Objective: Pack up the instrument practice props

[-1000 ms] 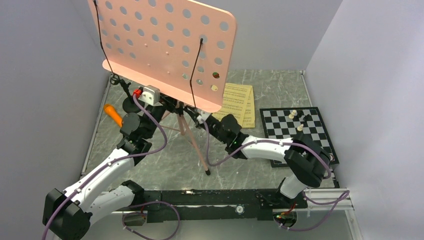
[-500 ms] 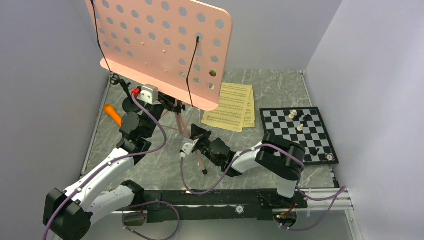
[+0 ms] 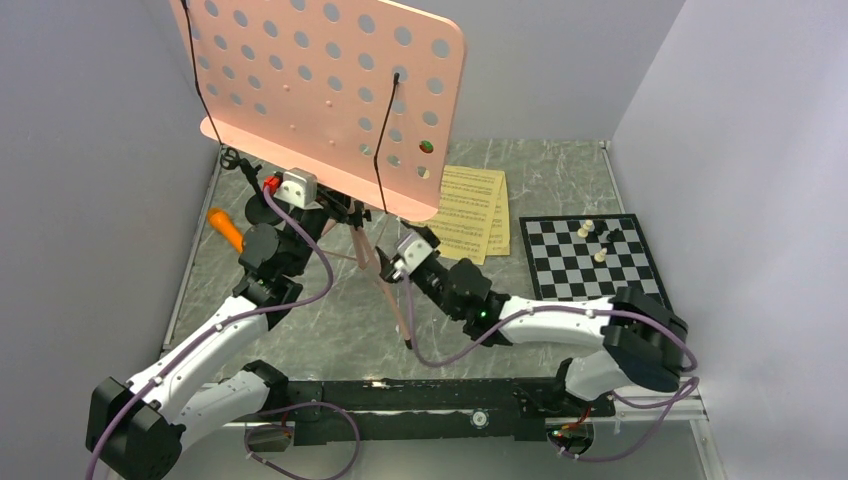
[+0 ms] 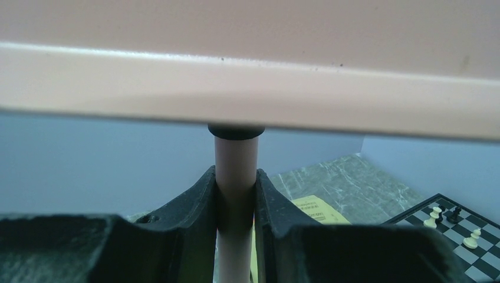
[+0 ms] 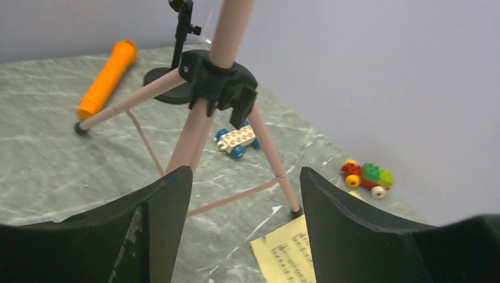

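Note:
The tall pink music stand (image 3: pixel 320 100) stands on its tripod, and its perforated desk fills the top of the overhead view. My left gripper (image 3: pixel 342 212) is shut on the stand's pole (image 4: pixel 236 177) just under the desk ledge. My right gripper (image 5: pixel 244 194) is open and empty, low in front of the tripod hub (image 5: pixel 219 82) and touching no leg. The orange microphone (image 5: pixel 107 78) lies at the left by the black round-based mic stand (image 5: pixel 168 88). Yellow sheet-music pages (image 3: pixel 470 210) lie flat behind the right gripper (image 3: pixel 388 262).
A chessboard (image 3: pixel 595 265) with a few pieces lies at the right. Two small block cars (image 5: pixel 237 140) (image 5: pixel 367 177) sit near the back wall behind the tripod. Walls close in the left, back and right sides.
My right gripper was shut, dipped down beside the tripod's front leg, then rose back to the right and opened. The stand's desk shifted slightly left. The left gripper kept its hold.

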`<state>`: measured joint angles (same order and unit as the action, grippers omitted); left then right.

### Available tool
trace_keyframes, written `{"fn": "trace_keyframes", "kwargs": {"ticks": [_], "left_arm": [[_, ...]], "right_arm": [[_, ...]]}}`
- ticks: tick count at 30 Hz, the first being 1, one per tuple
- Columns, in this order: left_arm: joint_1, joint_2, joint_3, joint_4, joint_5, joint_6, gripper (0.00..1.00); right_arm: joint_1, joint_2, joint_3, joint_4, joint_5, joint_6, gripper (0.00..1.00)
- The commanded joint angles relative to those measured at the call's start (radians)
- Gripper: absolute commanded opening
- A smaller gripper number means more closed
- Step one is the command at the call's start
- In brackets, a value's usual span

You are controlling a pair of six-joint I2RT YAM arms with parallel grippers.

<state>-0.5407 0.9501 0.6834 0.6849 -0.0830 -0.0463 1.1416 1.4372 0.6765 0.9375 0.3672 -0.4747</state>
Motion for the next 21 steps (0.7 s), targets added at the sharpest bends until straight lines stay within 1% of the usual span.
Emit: {"fn": "trace_keyframes", "kwargs": {"ticks": [1, 4, 6, 10, 15, 19, 21], "left_arm": [[-0.003, -0.018, 0.03, -0.058, 0.066, -0.021, 0.0], [-0.002, -0.036, 0.03, -0.067, 0.111, -0.022, 0.0], [-0.001, -0.041, 0.035, -0.075, 0.146, -0.029, 0.0], [-0.002, -0.044, 0.053, -0.107, 0.153, -0.042, 0.0], [-0.002, -0.05, 0.06, -0.132, 0.138, -0.03, 0.0], [-0.001, -0.057, 0.057, -0.141, 0.125, -0.013, 0.0], [-0.002, -0.059, 0.052, -0.145, 0.121, -0.008, 0.0]], "right_arm": [[-0.115, -0.088, 0.088, -0.332, -0.191, 0.424, 0.72], [-0.243, -0.086, 0.158, -0.448, -0.43, 0.692, 0.72], [-0.289, -0.073, 0.181, -0.462, -0.59, 0.786, 0.7], [-0.292, -0.054, 0.211, -0.553, -0.67, 0.743, 0.72], [-0.287, -0.049, 0.15, -0.591, -0.746, 0.73, 0.74], [-0.231, -0.029, 0.128, -0.648, -0.692, 0.699, 0.74], [-0.2, 0.007, 0.146, -0.683, -0.652, 0.687, 0.72]]}}
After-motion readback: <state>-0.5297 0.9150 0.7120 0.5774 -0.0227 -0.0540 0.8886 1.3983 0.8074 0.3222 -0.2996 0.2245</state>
